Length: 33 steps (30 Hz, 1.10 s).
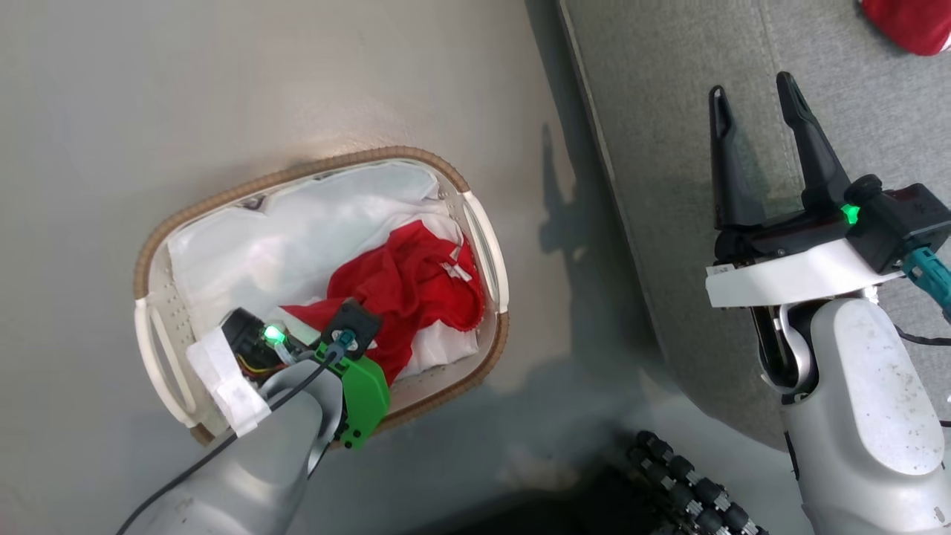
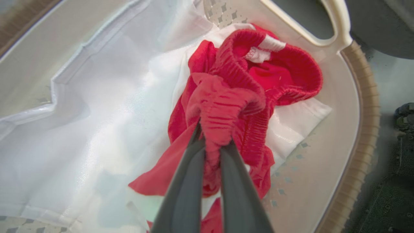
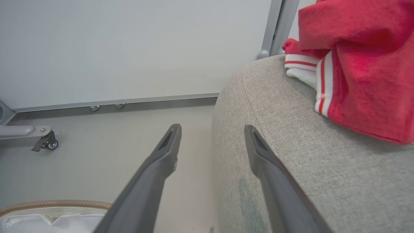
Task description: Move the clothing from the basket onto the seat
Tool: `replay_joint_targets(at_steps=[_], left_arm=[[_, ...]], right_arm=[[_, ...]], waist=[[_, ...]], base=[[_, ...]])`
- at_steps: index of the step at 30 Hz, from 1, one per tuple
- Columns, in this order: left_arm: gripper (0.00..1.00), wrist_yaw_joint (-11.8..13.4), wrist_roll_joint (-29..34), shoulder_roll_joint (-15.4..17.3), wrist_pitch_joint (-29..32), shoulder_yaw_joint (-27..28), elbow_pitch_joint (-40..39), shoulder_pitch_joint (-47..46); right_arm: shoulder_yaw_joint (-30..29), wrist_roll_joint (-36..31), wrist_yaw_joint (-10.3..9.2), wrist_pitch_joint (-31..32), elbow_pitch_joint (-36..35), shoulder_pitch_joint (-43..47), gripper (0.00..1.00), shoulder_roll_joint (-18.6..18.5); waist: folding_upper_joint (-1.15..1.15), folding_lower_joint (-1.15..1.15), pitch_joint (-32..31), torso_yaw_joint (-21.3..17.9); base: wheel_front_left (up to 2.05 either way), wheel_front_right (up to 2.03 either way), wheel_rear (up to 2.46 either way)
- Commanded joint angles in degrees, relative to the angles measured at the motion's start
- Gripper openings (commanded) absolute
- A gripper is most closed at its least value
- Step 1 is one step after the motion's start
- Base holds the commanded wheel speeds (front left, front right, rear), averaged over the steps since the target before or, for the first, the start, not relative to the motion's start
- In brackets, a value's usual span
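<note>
Well, start at the left: the basket [image 1: 297, 171] sits on the pale floor [image 1: 111, 89], and its white liner [image 1: 297, 230] covers the bottom and bunches up against the walls. Your left gripper [image 2: 213, 142] reaches down inside it. In the left wrist view you see its two dark fingers [image 2: 184, 194] drawn nearly together, with a fold of the red garment [image 2: 226, 106] pinched between the tips. That garment lies crumpled toward the basket's right end, on top of the liner, and its ribbed waistband curls open near the side handle [image 2: 333, 26].

Moving right, a strip of bare floor separates the basket from the seat [image 1: 669, 111], whose rounded edge and stitched seam run up the head view. Your right gripper [image 1: 752, 85] hangs over that near edge with its fingers [image 1: 813, 148] spread wide and nothing between them. In the right wrist view one finger lies over the floor and the other over the grey upholstery.

Farthest right, the second red garment [image 3: 362, 64] lies on the seat cushion, its white bands with thin red stripes showing at one folded edge. It is well apart from your right gripper.
</note>
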Motion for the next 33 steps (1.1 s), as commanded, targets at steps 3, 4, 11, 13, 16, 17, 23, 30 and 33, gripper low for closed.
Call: replay_joint_targets(at_steps=[3,4,11,13,16,17,23,30,33], left_arm=[[0.0,0.3,-0.6,1.1,0.0,1.2,-2.7,2.2],[0.0,0.1,-0.7,1.2,0.0,1.5,-3.7,3.0],[0.0,-0.6,-0.1,1.9,0.0,3.7,-11.4,7.3],[0.0,-1.0,0.5,2.2,0.0,4.1,-13.8,8.7],[0.0,-1.4,1.5,2.8,0.0,4.8,-17.4,10.8],[0.0,-1.6,1.7,3.0,0.0,5.1,-18.4,11.3],[0.0,-2.3,3.0,5.0,0.0,7.4,-25.1,14.4],[0.0,-2.8,4.8,7.9,-0.1,9.1,-31.7,13.9],[0.0,-3.0,5.6,9.5,0.0,9.1,-34.1,11.9]], right_arm=[[-0.1,-1.2,-0.08,-0.1,0.7,1.6,1.0,-0.2],[-0.3,-1.7,-0.08,-0.1,0.8,2.1,1.0,-0.2],[-1.5,-4.4,-0.08,-0.1,2.4,5.7,1.0,-0.2],[-1.8,-5.2,-0.08,-0.1,2.7,6.9,1.0,-0.2],[-2.0,-6.1,-0.08,-0.1,3.2,9.1,1.0,-0.2],[-2.0,-6.4,-0.08,-0.1,3.3,9.7,1.0,-0.2],[-2.4,-7.7,-0.08,-0.1,4.2,13.9,1.0,-0.2],[-1.9,-8.4,-0.08,-0.1,5.1,17.7,1.0,-0.2],[-1.2,-8.5,-0.08,-0.1,5.3,18.7,1.0,-0.2]], waist=[[0.0,-0.01,-5.2,1.8],[0.0,-0.01,-6.4,2.2],[0.0,-0.01,-15.4,5.2],[0.0,-0.01,-18.1,6.1],[0.0,-0.01,-22.8,7.6],[0.0,-0.01,-24.0,7.9],[0.0,-0.01,-31.8,10.1],[0.0,-0.01,-38.1,11.5],[0.0,-0.01,-39.9,11.6]], base=[[0.0,0.0,0.0],[0.0,0.0,0.0],[0.0,0.0,0.0],[0.0,0.0,0.0],[0.0,0.0,0.0],[0.0,0.0,0.0],[0.0,0.0,0.0],[0.0,0.0,0.0],[0.0,0.0,0.0]])
